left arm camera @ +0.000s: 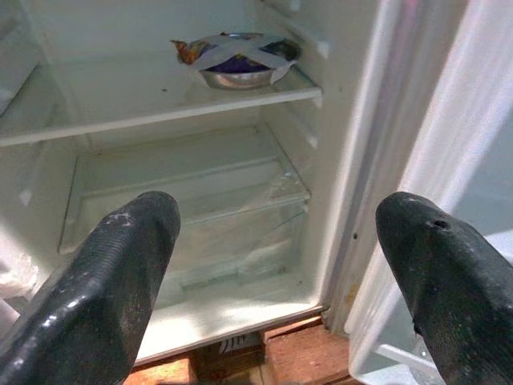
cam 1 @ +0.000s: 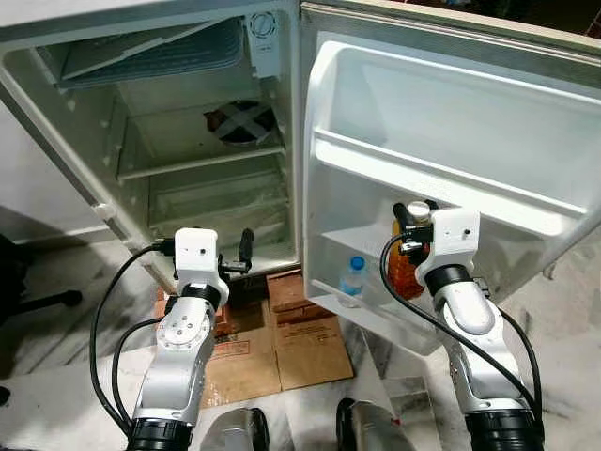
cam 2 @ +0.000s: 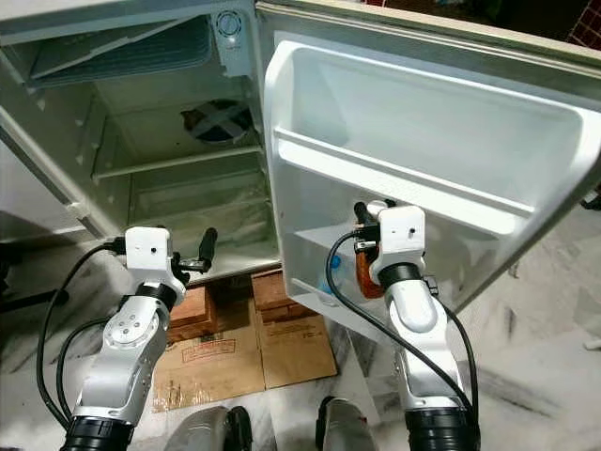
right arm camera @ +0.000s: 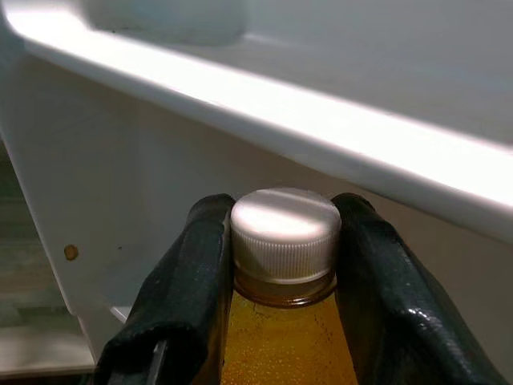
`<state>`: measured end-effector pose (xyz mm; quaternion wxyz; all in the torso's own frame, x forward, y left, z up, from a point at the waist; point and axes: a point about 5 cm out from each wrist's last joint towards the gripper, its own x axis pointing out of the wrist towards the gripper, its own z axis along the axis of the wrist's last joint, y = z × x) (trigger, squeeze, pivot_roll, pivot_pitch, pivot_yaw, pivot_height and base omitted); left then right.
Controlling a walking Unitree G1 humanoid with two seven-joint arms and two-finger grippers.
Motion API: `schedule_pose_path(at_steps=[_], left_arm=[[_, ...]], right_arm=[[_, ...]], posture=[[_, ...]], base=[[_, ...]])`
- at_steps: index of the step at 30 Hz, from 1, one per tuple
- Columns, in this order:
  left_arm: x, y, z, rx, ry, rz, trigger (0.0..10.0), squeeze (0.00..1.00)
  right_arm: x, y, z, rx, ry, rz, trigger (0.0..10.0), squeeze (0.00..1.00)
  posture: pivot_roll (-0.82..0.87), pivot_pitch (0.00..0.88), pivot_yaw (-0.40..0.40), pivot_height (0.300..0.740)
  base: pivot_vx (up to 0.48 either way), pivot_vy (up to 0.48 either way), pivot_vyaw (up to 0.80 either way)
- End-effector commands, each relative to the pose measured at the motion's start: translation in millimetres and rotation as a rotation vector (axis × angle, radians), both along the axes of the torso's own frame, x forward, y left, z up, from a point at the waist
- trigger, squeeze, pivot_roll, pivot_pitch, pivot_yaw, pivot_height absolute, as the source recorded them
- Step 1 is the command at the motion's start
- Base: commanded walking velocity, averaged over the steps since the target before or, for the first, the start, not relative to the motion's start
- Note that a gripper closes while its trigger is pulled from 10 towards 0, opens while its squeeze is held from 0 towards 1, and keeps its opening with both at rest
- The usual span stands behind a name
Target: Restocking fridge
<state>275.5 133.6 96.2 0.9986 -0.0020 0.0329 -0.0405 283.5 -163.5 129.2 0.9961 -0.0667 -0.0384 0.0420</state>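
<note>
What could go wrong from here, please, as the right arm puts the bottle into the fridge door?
The right end effector grips the juice bottle only at its white cap, so the heavy body could swing or slip. The small water bottle already stands on the lower door shelf nearby and might be knocked over. The ledge above is close to the cap and could catch it.

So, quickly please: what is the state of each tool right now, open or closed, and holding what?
Left tool: open, holding nothing, in front of the fridge interior.
Right tool: closed on the amber bottle, gripping at its white cap, by the door shelf.
</note>
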Motion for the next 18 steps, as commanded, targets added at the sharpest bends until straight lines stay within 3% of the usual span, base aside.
schedule_pose_path(at_steps=[1,6,10,18], left_arm=[[-0.1,1.2,1.8,0.01,-0.004,-0.002,10.0,0.0],[-0.1,1.2,1.8,0.01,-0.004,-0.002,10.0,0.0],[-6.5,13.5,-1.4,0.037,0.025,0.058,10.0,0.0],[-25.2,29.6,-5.7,0.04,0.067,0.017,10.0,0.0]], right_arm=[[0.6,-0.8,5.4,0.004,-0.026,-0.006,10.0,0.0],[0.6,-0.8,5.4,0.004,-0.026,-0.006,10.0,0.0],[0.2,11.2,-4.1,0.009,0.007,0.045,10.0,0.0],[-4.3,2.0,-4.4,0.005,0.004,0.004,10.0,0.0]], posture=[[-0.06,0.149,0.044,0.74],[-0.06,0.149,0.044,0.74],[-0.04,0.174,0.051,0.74],[-0.04,0.182,0.055,0.74]], base=[[0.0,0.0,0.0],[0.0,0.0,0.0],[0.0,0.0,0.0],[0.0,0.0,0.0]])
